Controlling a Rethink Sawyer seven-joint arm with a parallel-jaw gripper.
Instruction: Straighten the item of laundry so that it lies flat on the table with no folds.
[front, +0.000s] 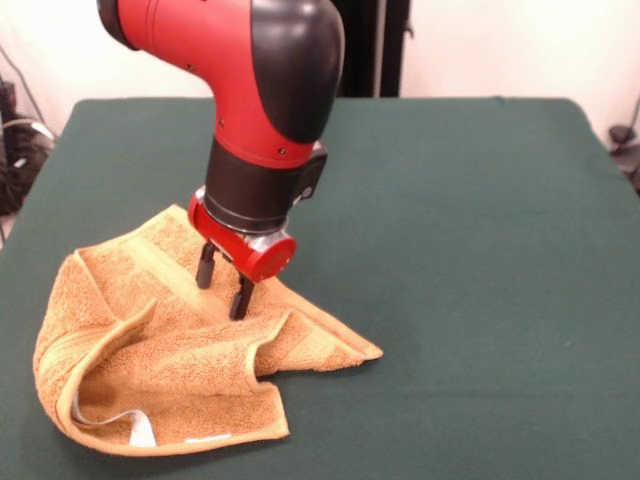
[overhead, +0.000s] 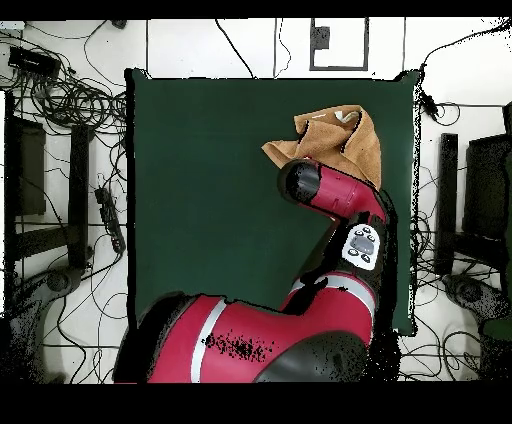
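The item of laundry (front: 150, 350) is an orange-tan terry towel lying crumpled at the table's near left in the front view, with one side folded over and a white label at its near edge. In the overhead view the item of laundry (overhead: 340, 140) shows near the far right of the table (overhead: 220, 200), partly under the arm. My gripper (front: 223, 286) stands upright over the towel's far part, its two black fingers (front: 206, 268) slightly apart with tips on the cloth. The table (front: 470, 250) has a dark green top.
The red and black arm (overhead: 335, 195) reaches across the right part of the table in the overhead view. Cables and dark stands lie on the floor to either side of the table.
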